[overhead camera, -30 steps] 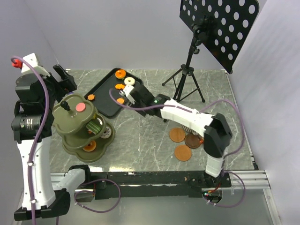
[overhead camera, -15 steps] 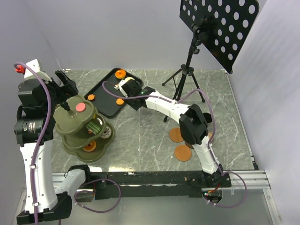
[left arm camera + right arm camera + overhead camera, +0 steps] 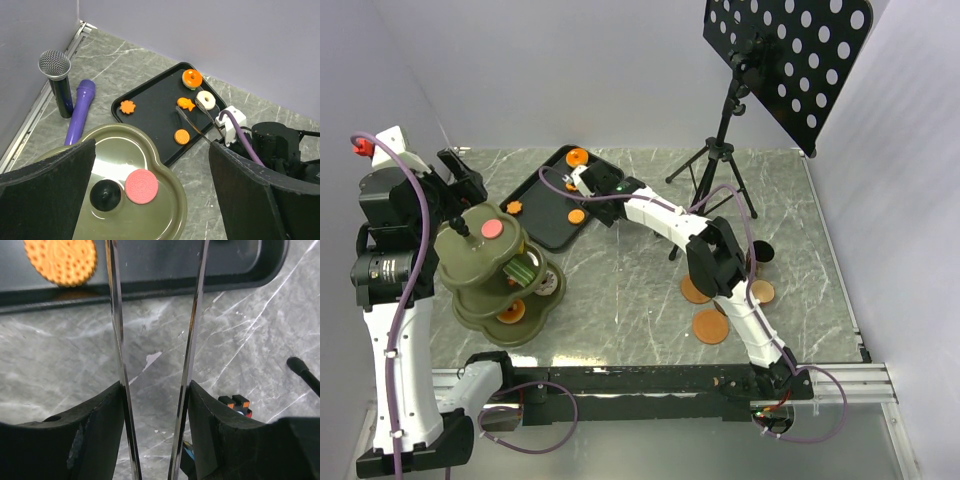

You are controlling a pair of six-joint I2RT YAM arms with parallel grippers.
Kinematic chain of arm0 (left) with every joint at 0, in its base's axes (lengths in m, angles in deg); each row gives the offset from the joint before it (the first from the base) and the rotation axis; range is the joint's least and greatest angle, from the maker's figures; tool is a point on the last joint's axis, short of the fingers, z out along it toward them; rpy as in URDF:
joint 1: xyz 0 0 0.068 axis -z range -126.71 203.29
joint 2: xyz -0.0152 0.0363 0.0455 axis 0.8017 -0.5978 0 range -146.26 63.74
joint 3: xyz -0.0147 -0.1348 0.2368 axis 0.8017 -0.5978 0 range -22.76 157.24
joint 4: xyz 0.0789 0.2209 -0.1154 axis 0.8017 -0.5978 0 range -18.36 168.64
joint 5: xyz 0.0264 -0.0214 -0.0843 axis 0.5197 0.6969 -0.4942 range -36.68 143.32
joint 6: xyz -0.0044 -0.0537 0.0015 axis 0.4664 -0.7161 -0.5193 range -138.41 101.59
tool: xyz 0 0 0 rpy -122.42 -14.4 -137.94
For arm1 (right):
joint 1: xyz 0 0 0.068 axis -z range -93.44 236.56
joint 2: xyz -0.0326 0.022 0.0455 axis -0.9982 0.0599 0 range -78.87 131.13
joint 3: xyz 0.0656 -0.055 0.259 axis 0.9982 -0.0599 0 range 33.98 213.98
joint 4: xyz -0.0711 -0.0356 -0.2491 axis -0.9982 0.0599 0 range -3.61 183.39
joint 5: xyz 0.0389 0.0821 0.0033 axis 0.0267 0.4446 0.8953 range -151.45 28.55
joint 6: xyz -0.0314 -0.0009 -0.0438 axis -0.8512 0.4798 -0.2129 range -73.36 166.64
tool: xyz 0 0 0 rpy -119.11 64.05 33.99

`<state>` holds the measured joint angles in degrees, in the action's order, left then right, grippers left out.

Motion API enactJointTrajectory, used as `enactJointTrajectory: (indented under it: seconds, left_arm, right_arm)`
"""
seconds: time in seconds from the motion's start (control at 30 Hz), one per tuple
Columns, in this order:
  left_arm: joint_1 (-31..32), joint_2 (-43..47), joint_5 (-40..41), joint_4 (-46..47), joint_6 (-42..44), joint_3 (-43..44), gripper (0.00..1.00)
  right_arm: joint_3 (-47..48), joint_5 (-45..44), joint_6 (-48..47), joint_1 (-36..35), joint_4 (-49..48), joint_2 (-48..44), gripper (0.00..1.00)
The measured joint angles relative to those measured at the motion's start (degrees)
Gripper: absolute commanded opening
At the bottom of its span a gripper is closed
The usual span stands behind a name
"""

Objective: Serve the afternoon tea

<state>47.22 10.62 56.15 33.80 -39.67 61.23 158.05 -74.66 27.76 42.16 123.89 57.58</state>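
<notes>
A black tray holds pastries: an orange donut, a white donut, an orange fish, an orange cookie and a leaf shape. My right gripper is part open, holding thin metal tongs at the tray's near edge, with nothing between their arms. In the top view the right gripper sits at the tray's right rim. My left gripper hangs open over a green tiered stand with a pink cookie on top. Brown saucers and a dark cup sit right.
A microphone and a purple handle lie by the left wall. A music stand's tripod stands at the back right. The green stand's lower tiers hold more pieces. Two more saucers lie near the right arm.
The right arm folded back, its elbow swinging left and uncovering a cup and a saucer. Its gripper slid with the tongs along the tray towards the back. The left arm shifted slightly.
</notes>
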Motion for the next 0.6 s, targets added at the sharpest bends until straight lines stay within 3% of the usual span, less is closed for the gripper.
enactJointTrajectory:
  seconds: [0.33, 0.6]
  left_arm:
    - [-0.3, -0.4, 0.1, 0.0, 0.6, 0.0, 1.0]
    - [-0.3, -0.8, 0.2, 0.0, 0.6, 0.0, 1.0]
  right_arm:
    - [0.9, 0.6, -2.7, 1.1, -0.2, 3.5, 0.58]
    - [1.6, -0.3, -3.1, 1.2, -1.0, 3.9, 0.43]
